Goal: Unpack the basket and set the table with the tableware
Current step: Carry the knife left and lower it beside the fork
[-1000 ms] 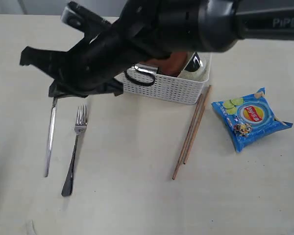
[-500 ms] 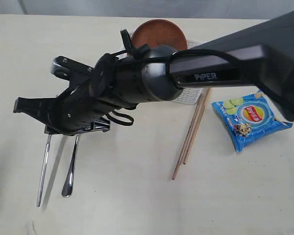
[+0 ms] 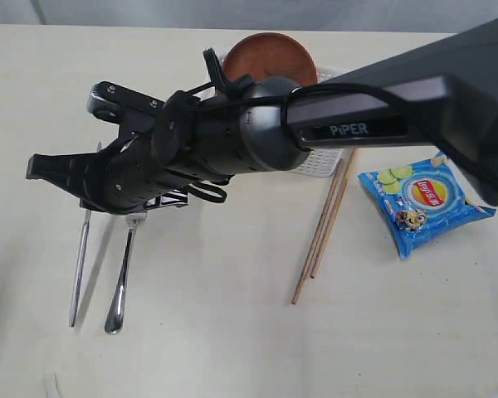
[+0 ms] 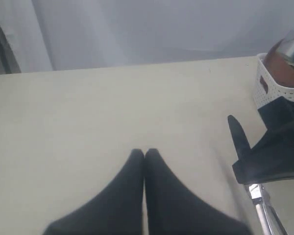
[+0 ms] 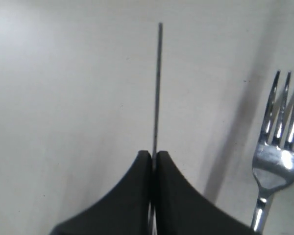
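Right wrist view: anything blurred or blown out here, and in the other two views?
Right wrist view: the black right gripper, shut on the thin steel knife, is soft-edged; glare whitens the steel fork. Left wrist view: the shut left gripper is blurred. Exterior view: sharp; the black arm throws soft shadows on the pale cream tabletop.

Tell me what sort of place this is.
Likely a robot lab bench staged as a dining table: a black robot arm over a pale table, with a knife, fork and white basket.
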You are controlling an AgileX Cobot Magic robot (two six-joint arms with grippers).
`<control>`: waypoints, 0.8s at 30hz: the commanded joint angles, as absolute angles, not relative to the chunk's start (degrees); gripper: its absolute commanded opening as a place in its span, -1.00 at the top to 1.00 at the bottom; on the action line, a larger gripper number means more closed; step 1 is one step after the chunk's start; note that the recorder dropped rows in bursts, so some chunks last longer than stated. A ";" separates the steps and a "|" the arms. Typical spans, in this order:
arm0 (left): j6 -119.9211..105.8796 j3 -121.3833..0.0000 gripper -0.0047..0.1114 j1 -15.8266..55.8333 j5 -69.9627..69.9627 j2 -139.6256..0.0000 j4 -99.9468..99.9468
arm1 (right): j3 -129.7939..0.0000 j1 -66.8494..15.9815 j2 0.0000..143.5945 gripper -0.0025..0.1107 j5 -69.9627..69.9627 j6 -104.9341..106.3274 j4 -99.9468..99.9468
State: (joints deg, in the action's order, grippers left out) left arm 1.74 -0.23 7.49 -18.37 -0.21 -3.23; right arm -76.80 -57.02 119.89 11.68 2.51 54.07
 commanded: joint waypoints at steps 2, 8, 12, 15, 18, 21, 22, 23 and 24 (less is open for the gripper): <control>1.77 0.00 0.91 7.41 -18.35 0.00 -3.08 | -76.69 -56.70 119.70 0.96 10.57 3.05 53.13; 1.77 0.00 0.91 7.41 -18.35 0.00 -3.08 | -76.69 -56.70 121.63 0.96 11.13 2.57 52.34; 1.77 0.00 0.91 7.41 -18.35 0.00 -3.08 | -76.69 -56.70 122.31 0.96 10.71 2.40 52.58; 1.77 0.00 0.91 7.41 -18.35 0.00 -3.08 | -76.69 -56.70 122.35 0.96 9.80 2.40 52.58; 1.77 0.00 0.91 7.41 -18.35 0.00 -3.08 | -76.69 -56.70 122.35 0.96 9.29 2.40 52.58; 1.77 0.00 0.91 7.41 -18.35 0.00 -3.08 | -76.69 -56.70 122.68 0.96 9.30 1.37 52.58; 1.77 0.00 0.91 7.41 -18.35 0.00 -3.08 | -76.69 -56.70 122.91 0.96 9.30 0.37 52.58; 1.77 0.00 0.91 7.41 -18.35 0.00 -3.08 | -76.69 -56.70 123.20 0.96 9.30 -0.45 52.58; 1.77 0.00 0.91 7.41 -18.35 0.00 -3.08 | -76.69 -56.70 123.49 0.96 9.16 -0.57 52.58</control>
State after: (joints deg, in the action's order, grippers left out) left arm 1.74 -0.23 7.49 -18.37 -0.21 -3.23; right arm -76.80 -57.02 122.74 10.22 0.62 53.00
